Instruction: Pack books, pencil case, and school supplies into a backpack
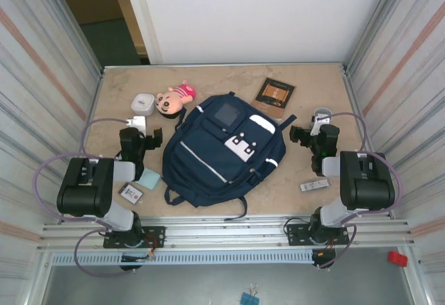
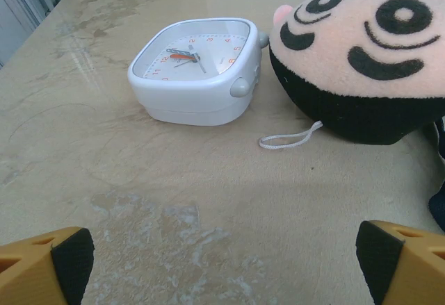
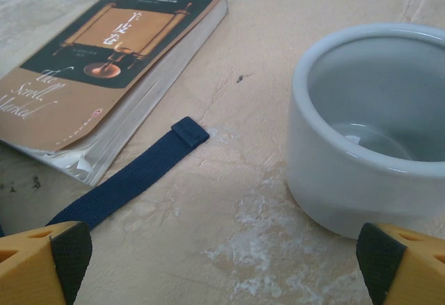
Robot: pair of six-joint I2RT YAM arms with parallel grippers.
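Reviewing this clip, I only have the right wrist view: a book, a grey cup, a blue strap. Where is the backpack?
Observer: The backpack lies flat in the middle of the table, between the two arms.
Operator: And the other arm?
Observer: The left gripper is open and empty, facing a white clock and a plush toy.
Operator: Any supplies packed?
Observer: Not visibly: the teal pad and card-like pack lie on the table left of the backpack, the slim bar to its right.

Navy backpack (image 1: 221,151) lies flat between left claw (image 2: 222,267) and right claw (image 3: 222,263); brown book (image 3: 104,55) lies flat ahead-left of right claw; teal pad (image 1: 149,177) behind left claw.
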